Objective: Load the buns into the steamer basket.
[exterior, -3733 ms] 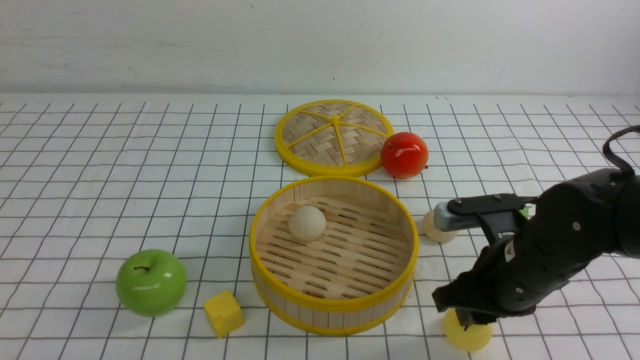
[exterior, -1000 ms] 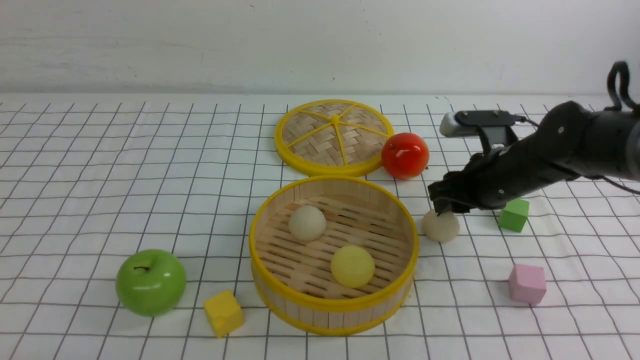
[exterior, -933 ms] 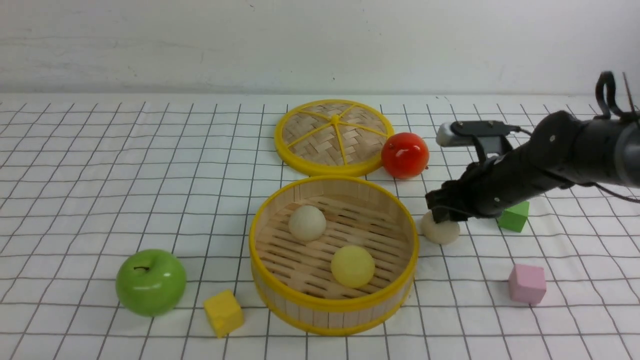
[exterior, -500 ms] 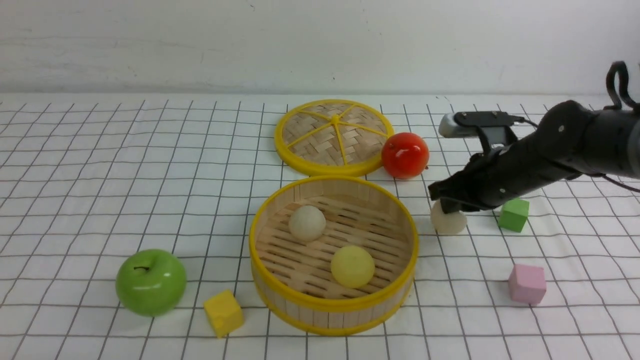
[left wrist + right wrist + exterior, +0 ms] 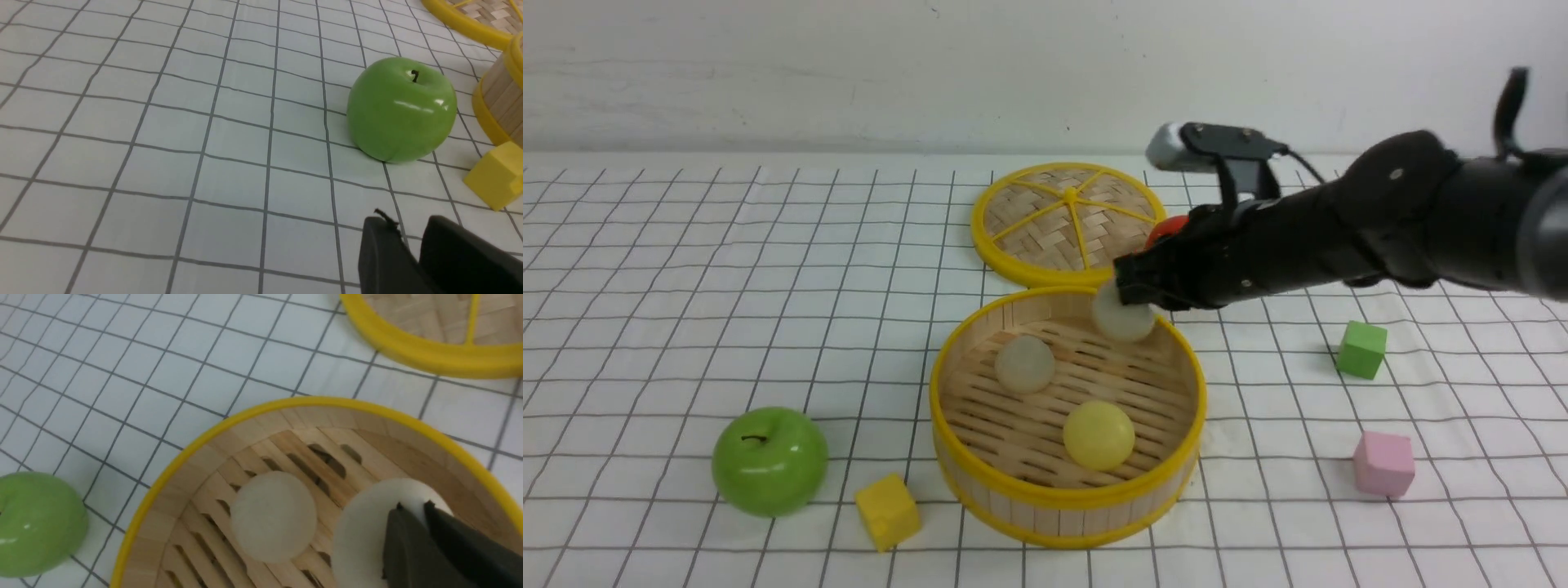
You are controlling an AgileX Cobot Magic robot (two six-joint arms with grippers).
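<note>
The steamer basket (image 5: 1062, 498) stands at the table's middle, with an off-white bun (image 5: 1024, 363) and a pale yellow bun (image 5: 1098, 434) lying on its slatted floor. My right gripper (image 5: 1127, 298) hangs over the basket's far right part, shut on the top of another off-white bun (image 5: 1123, 320), which is held well above the floor. The right wrist view shows the same: gripper (image 5: 413, 506) pinching that bun (image 5: 363, 539), the resting bun (image 5: 273, 516) beside it, inside the yellow rim (image 5: 310, 402). My left gripper (image 5: 408, 224) shows only in its wrist view, fingers nearly together and empty, above the cloth.
The flat woven lid (image 5: 1068, 220) lies behind the basket. A red fruit (image 5: 1168, 229) is mostly hidden behind my right arm. A green apple (image 5: 769, 461) and a yellow cube (image 5: 887, 510) sit front left. A green cube (image 5: 1361, 349) and a pink cube (image 5: 1383, 464) are to the right.
My right gripper closed on the off-white bun lying right of the basket, lifted it and carried it left over the basket's far rim. The left arm has not moved.
</note>
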